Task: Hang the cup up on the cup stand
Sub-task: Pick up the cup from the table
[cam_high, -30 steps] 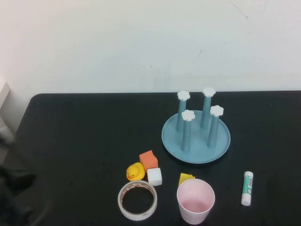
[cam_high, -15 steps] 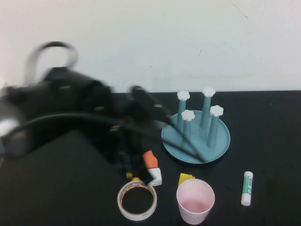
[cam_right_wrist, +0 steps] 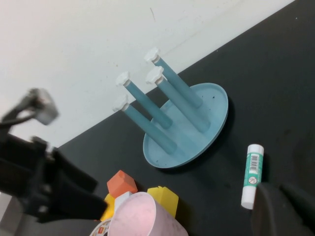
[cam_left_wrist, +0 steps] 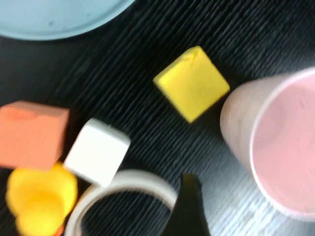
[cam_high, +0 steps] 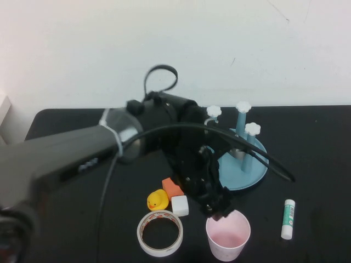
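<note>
Two end effectors: left (cam_high: 216, 205) above cup (cam_high: 227, 234), grip state unclear; right unseen.

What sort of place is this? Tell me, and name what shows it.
Probably a lab test bench, not a kitchen: a black table against a bare white wall, set with unrelated props such as a rubber duck, a tape roll and a glue stick. The left gripper is beside the cup; the right gripper is unseen.
</note>
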`<state>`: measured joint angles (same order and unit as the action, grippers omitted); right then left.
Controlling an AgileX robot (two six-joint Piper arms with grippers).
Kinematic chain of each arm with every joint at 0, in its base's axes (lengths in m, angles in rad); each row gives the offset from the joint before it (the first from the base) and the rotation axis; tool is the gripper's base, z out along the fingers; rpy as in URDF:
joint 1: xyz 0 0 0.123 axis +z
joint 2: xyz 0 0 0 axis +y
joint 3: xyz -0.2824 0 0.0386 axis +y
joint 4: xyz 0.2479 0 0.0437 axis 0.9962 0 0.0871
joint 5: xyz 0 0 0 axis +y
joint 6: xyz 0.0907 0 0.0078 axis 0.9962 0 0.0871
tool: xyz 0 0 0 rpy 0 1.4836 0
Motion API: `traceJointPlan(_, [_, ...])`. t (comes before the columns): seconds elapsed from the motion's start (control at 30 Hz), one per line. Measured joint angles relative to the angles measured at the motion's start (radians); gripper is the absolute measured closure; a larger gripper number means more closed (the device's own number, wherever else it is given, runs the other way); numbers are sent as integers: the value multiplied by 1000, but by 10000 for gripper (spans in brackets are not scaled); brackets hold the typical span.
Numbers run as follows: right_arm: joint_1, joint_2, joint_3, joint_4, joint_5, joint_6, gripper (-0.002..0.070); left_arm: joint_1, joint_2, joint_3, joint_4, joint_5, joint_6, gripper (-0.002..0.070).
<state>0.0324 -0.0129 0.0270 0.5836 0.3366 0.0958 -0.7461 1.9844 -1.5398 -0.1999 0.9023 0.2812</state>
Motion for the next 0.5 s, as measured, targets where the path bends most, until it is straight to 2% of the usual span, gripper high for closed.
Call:
traceJointPlan(0.3, [0,0,0,0,0,-18,666,0,117,-7,-39,-50,-9,228])
traceJointPlan(0.4, [0,0,0,0,0,-21,666,0,136,-7,-33,-83,-34,286])
traceJointPlan(0.5, [0,0,0,0,0,-23,666,0,150,-7,-32,-103,-46,379])
